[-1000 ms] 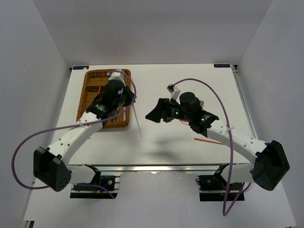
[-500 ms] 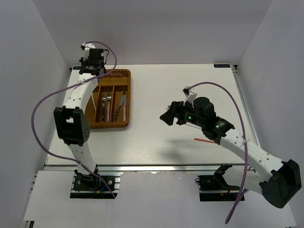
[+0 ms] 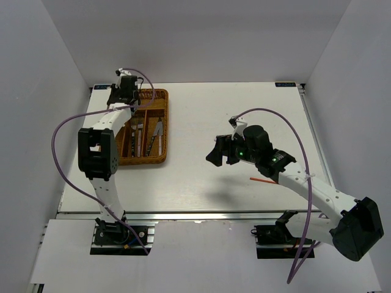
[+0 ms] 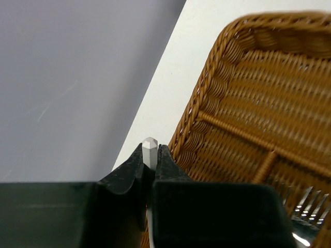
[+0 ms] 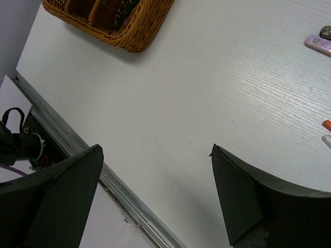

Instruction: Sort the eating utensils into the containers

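Risk lay at the far left corner of the tray (image 3: 146,162): the left gripper (image 4: 150,157) pinched a pale chopstick (image 4: 150,146) just beside the rim, so releasing there could drop it outside onto the table (image 3: 244,110). The right gripper (image 5: 155,170) hung open and empty near a red chopstick (image 3: 263,180).

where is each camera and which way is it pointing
top external: above and behind the arms, looking down on the table, tray, left end effector and right end effector.
left wrist: by the tray's far left corner, facing tray and wall; left end effector shut on a pale chopstick.
right wrist: over mid-table, looking down at table and tray corner; right end effector open.
shared: the tray.
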Robot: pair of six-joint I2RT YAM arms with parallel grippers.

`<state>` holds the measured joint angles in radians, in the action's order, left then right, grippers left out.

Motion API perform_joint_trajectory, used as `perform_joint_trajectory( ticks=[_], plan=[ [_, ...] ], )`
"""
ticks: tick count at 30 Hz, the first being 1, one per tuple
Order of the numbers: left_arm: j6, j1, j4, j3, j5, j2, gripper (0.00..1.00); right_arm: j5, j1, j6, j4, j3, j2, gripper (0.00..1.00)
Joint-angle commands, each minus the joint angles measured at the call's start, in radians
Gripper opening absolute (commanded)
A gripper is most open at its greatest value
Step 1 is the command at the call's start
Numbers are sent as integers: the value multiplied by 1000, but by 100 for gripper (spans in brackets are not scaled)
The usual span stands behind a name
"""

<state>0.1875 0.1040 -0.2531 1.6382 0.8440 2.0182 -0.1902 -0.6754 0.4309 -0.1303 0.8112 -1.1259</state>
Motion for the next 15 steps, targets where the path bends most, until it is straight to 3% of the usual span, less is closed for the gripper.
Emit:
perform_joint_trajectory(
  ticks=[1, 7, 10, 15],
  plan=[
    [27, -12, 162, -106, 7, -105, 0, -22, 2, -41, 8, 60, 2, 89],
    [12, -27, 322, -284, -39, -161, 0, -22, 2, -40, 9, 66, 32, 89],
    [13, -27, 302, -291, -58, -161, 7, -14, 4, -40, 3, 68, 40, 89],
    [-6, -29, 262, -274, -68, -131, 35, -14, 2, -35, -3, 71, 29, 89]
  ],
)
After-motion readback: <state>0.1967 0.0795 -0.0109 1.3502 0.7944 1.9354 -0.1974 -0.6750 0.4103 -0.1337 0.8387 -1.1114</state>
